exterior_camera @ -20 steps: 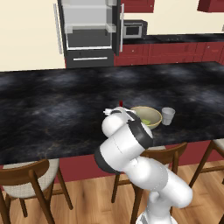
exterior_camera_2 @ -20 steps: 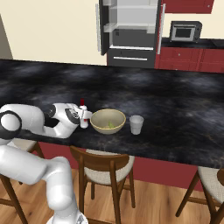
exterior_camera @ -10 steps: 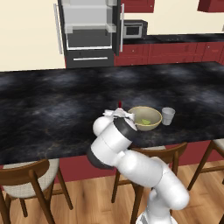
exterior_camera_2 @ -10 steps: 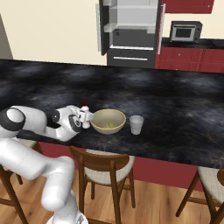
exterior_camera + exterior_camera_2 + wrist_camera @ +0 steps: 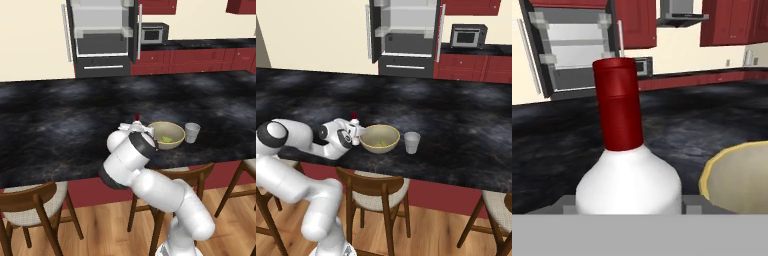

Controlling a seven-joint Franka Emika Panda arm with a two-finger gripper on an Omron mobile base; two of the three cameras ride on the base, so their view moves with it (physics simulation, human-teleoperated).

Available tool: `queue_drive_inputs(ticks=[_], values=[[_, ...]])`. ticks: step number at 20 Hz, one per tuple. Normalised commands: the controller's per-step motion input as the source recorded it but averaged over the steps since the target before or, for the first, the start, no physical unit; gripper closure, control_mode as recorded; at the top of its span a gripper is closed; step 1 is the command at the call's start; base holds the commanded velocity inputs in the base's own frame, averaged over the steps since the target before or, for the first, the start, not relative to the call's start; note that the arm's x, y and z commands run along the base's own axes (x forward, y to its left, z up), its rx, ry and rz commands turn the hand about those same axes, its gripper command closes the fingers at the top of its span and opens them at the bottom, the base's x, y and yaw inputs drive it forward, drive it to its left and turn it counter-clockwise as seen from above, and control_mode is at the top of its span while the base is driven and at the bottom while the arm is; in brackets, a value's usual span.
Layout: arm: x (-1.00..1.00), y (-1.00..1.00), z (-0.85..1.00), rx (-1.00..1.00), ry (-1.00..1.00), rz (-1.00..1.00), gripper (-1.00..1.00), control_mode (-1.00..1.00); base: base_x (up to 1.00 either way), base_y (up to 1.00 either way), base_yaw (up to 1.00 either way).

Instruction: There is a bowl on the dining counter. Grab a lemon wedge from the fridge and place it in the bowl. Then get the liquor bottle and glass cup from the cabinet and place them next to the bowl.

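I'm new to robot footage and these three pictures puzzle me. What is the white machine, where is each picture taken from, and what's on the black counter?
It is all computer-rendered. The white machine is a robot arm on a drivable base. Two pictures come from cameras behind it, to its left and right, looking over the dining counter. The third comes from a camera on the hand itself, so things there look huge.

On the counter stand a liquor bottle with a red top, a tan bowl with a small lemon wedge inside, and a glass cup on the bowl's far side. Behind, the fridge stands open.

The gripper sits at the bottle, which fills the hand picture. The jaws stand apart on either side of it; whether they press on it I cannot tell.
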Motion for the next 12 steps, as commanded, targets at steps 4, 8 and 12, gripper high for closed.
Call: queue_drive_inputs(ticks=[4, 8, 12], values=[[-0.31, 0.0, 0.09, 0.01, -0.08, 0.0, -1.0, -1.0, 0.0, 0.0, 0.0], [-0.2, 0.0, 0.48, 0.02, -0.03, 0.0, -1.0, -1.0, 0.0, 0.0, 0.0], [-0.08, 0.02, 0.68, 0.02, -0.05, 0.0, -1.0, -1.0, 0.0, 0.0, 0.0]])
